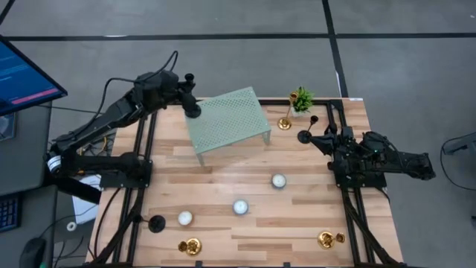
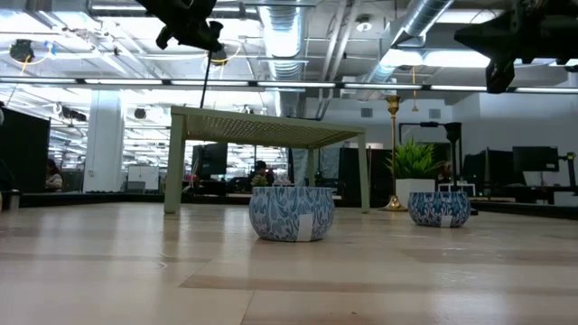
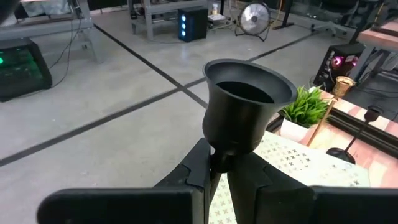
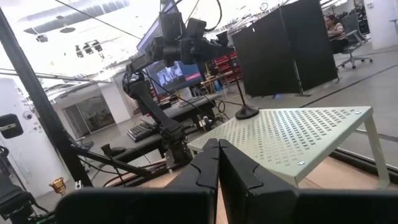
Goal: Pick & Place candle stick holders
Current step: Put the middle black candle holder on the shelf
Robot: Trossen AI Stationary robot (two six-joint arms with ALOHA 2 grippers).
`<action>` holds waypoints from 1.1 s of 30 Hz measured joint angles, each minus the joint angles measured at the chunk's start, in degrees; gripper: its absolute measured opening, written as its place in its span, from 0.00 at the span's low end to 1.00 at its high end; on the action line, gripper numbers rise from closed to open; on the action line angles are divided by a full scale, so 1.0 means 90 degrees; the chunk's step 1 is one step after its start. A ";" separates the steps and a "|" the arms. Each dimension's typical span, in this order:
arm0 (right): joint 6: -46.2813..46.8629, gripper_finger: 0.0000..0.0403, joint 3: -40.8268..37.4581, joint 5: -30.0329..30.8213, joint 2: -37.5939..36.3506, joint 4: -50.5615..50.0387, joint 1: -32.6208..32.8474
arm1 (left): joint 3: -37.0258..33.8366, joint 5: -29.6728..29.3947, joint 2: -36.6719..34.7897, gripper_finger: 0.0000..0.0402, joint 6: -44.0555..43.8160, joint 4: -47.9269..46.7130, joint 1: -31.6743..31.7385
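Note:
My left gripper (image 1: 186, 88) is shut on a slim black candle stick holder above the far left corner of the pale green perforated stand (image 1: 230, 119). The holder's round base (image 1: 193, 111) is on that corner, and its cup (image 3: 245, 102) shows in the left wrist view. My right gripper (image 1: 324, 141) is shut and empty at the table's right side. Another black holder (image 1: 305, 136) stands on its base just to its left. A tall gold holder (image 1: 285, 119) stands by the potted plant (image 1: 301, 99). A third black holder (image 1: 156, 223) and two squat gold ones (image 1: 191, 246) (image 1: 327, 239) stand near the front edge. My left gripper pinches the black holder's thin stem just under its cup (image 3: 219, 155) between its two fingers. The fingers lie across the stem. The holder stands about upright below the gripper, and its disc base (image 4: 247, 112) rests on the stand's top near its far left corner.
Three tealight candles in patterned tins (image 1: 279, 180) (image 1: 240, 207) (image 1: 185, 218) sit on the wooden table's middle and front. Black frame rails (image 1: 143, 149) (image 1: 349, 208) run along both sides. A monitor (image 1: 22, 74) stands off the table's left.

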 joint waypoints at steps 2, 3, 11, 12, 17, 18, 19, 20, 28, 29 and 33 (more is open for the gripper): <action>0.0002 0.00 0.0000 0.0000 -0.0002 -0.0002 0.0000 | 0.0000 -0.0004 0.0000 0.08 0.0002 0.0032 0.0000; 0.0002 0.00 0.0000 -0.0001 -0.0001 -0.0002 0.0000 | -0.0004 -0.0002 0.0000 0.08 0.0005 0.0057 0.0000; 0.0002 0.00 0.0000 -0.0002 0.0000 -0.0002 0.0000 | -0.0012 0.0000 -0.0017 0.08 -0.0012 0.0289 0.0000; 0.0002 0.00 0.0000 -0.0002 0.0000 -0.0002 0.0000 | -0.0012 0.0000 -0.0019 0.08 -0.0015 0.0285 0.0000; 0.0002 0.00 0.0000 -0.0003 -0.0001 -0.0002 0.0000 | -0.0015 0.0000 -0.0019 0.08 -0.0025 0.0247 0.0000; 0.0002 0.00 0.0000 -0.0005 -0.0002 -0.0004 0.0000 | -0.0015 0.0000 -0.0019 0.08 -0.0027 0.0247 0.0000; 0.0002 0.00 0.0000 -0.0005 0.0000 -0.0002 0.0000 | -0.0015 0.0000 -0.0019 0.08 -0.0027 0.0245 0.0000; 0.0002 0.00 0.0000 -0.0005 0.0000 -0.0004 0.0000 | -0.0015 0.0000 -0.0019 0.08 -0.0024 0.0245 0.0000; 0.0002 0.00 0.0000 -0.0010 0.0000 -0.0004 0.0000 | -0.0015 0.0000 -0.0019 0.08 -0.0005 0.0224 0.0000; 0.0002 0.00 0.0000 -0.0010 -0.0002 -0.0002 0.0000 | -0.0015 0.0000 -0.0019 0.08 -0.0005 0.0223 0.0000; 0.0002 0.00 0.0000 -0.0010 0.0000 -0.0005 0.0000 | -0.0015 0.0002 -0.0019 0.08 -0.0005 0.0225 0.0000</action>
